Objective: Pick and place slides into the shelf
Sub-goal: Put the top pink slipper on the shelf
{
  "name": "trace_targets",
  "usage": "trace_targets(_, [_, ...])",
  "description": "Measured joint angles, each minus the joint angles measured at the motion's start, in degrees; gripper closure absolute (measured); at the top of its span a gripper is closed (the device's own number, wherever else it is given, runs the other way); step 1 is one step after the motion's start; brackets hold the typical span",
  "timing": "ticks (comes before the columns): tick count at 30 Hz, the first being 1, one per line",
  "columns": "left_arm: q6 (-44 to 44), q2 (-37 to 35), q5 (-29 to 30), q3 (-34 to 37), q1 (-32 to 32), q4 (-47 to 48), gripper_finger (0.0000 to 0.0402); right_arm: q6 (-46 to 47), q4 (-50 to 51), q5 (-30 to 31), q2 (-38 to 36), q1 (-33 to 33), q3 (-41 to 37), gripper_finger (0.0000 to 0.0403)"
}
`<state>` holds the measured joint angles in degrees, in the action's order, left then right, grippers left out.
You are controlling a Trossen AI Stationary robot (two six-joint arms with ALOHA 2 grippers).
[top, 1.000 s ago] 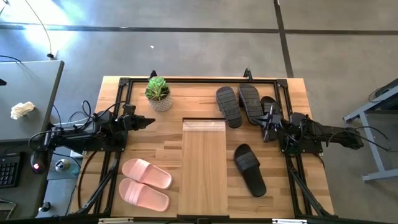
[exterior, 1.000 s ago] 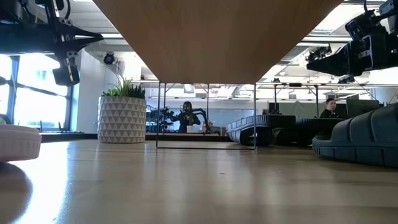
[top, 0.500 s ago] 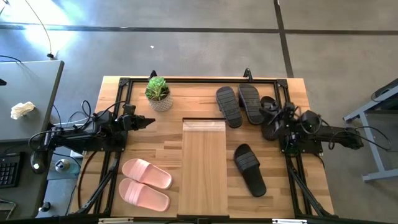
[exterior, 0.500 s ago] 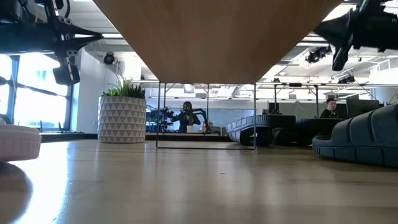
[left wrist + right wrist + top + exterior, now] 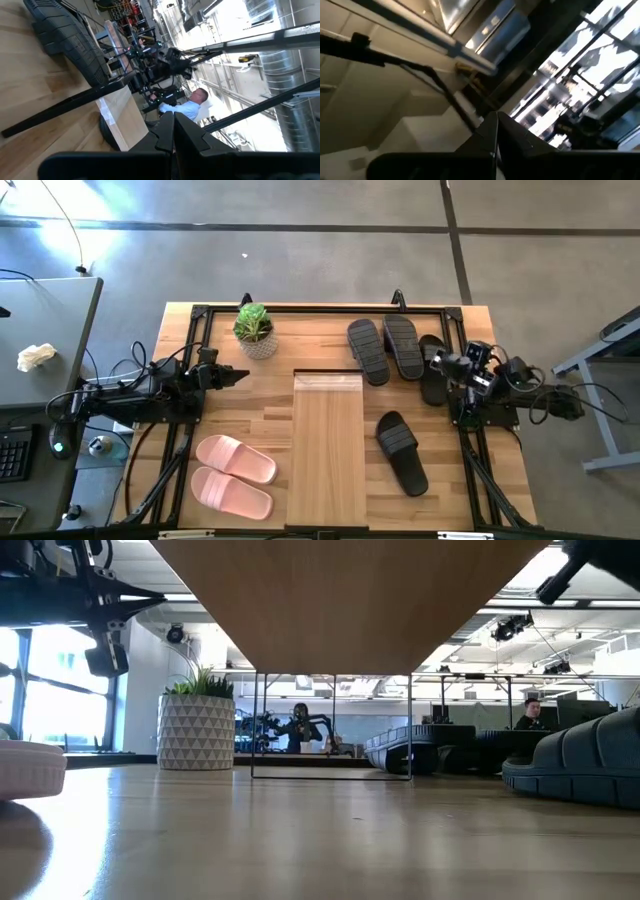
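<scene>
Slides and shelf: stock on the table, nothing yet racked

Item 1, right gripper [image 5: 447,362]: raised at the right edge of the table, beside the far black slides; fingers pressed together, nothing between them; its wrist camera looks up at the ceiling.
Item 2, left gripper [image 5: 240,374]: parked over the left side near the potted plant [image 5: 254,329]; fingers pressed together, empty.
Item 3, slides: pale pink pair [image 5: 235,475] side by side at the near left; two black slides [image 5: 368,351] soles-up at the far side, a third black slide [image 5: 433,370] just beside the right gripper, a fourth black slide [image 5: 402,451] upright to the right of the shelf. None on the shelf.
Item 4, shelf [image 5: 329,450]: long light plank down the table's middle, top bare.

Handling note (judgement): the step in hand looks like the right arm's approach to a first black slide. It should tilt down, part its fingers, and close across the strap or a side edge, not the ribbed sole, then carry the slide lengthwise so it sits along the plank.

Surface: butcher-block tabletop [image 5: 240,420], black frame rails at its edges.
Room: open workspace beyond, concrete floor, a seated person [image 5: 531,712] in the background, a grey desk to the left
</scene>
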<state>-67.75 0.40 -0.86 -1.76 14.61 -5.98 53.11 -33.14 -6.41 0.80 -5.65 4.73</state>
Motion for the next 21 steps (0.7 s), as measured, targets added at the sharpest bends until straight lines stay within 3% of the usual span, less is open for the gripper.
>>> trace_targets(5, [0.0, 0.0, 0.0, 0.0, 0.0, 0.0, 0.0401, 4.3, 20.8, -4.4, 0.3, 0.0, 7.3, 0.0402])
trace_targets(9, [0.0, 0.0, 0.0, 0.0, 0.0, 0.0, 0.0401, -1.4, 37.7, -4.9, 3.3, 0.3, 17.1, 0.0402])
trace_targets(13, [0.0, 0.0, 0.0, 0.0, 0.0, 0.0, 0.0401, -8.1, 51.3, -5.0, 8.5, 1.3, 28.1, 0.0402])
trace_targets(18, [0.0, 0.0, -0.1, 0.0, 0.0, 0.0, 0.0401, -9.5, 69.8, -2.7, 16.8, 2.2, 39.9, 0.0402])
trace_targets(21, [-1.2, 0.0, -3.9, 0.0, 0.0, 0.0, 0.0401, -9.5, 76.1, -3.2, 21.7, 2.8, 44.5, 0.0402])
